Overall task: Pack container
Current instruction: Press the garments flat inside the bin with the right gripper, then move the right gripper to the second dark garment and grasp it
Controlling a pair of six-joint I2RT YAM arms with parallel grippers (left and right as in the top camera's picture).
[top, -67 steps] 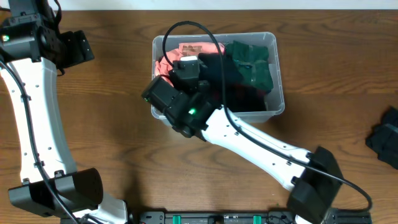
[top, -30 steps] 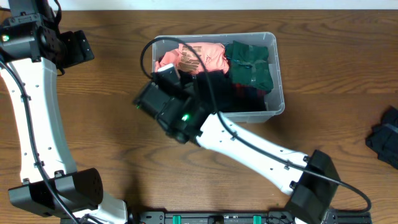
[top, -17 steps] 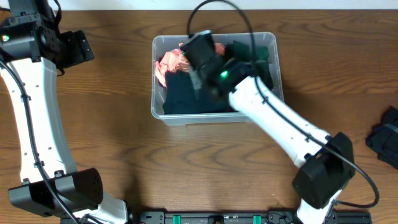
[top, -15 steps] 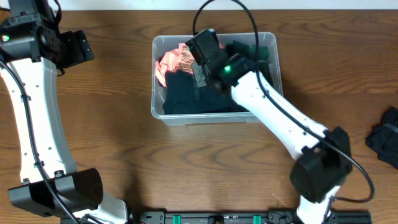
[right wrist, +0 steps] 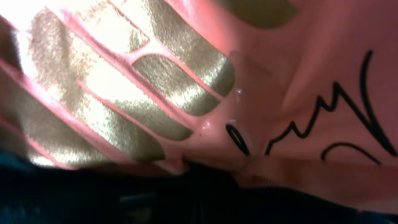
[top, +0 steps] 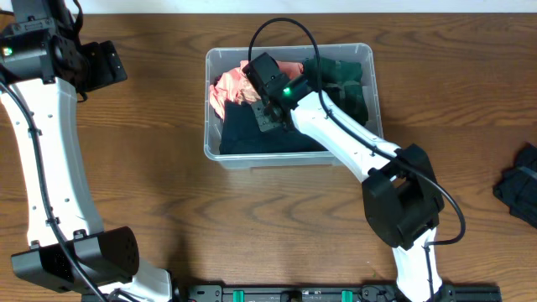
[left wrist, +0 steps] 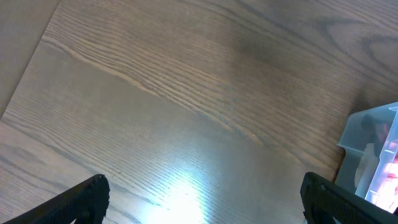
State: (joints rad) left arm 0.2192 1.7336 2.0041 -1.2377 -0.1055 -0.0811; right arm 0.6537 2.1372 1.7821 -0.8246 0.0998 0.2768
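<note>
Dark bundle: crumpled black cloth at the 3 o'clock edge of the bench, partly cut off and well apart from the container.
Bench: brown wood grain, smooth, with a patch of glare in the left wrist view.
Container: a clear, colourless plastic bin, rectangular with rounded corners and a rimmed edge. It sits toward 12 o'clock on the bench and is already loaded with clothing.
Container handling: it is probably light and fairly stiff, with slick walls that may flex. The rim on a long side looks like the surest hold, since the smooth sides offer little purchase. A sideways push would likely slide it on the wood.
Navy garment: soft, dark, matte fabric filling the container's near half, toward 7 o'clock.
Right tool: down inside the container, over the line where the navy garment meets the pink garment. Its fingers are hidden in both views, but it is shut; it cannot be told whether it is holding cloth.
Pink garment: wrinkled salmon fabric with shiny gold printed stripes and black script, at the container's 10 o'clock corner.
Green garment: dark green, folded, limp, at the 2 o'clock corner.
Left tool: spread wide and empty above bare bench at 10 o'clock. A corner of the container shows at 4 o'clock in its own view.
</note>
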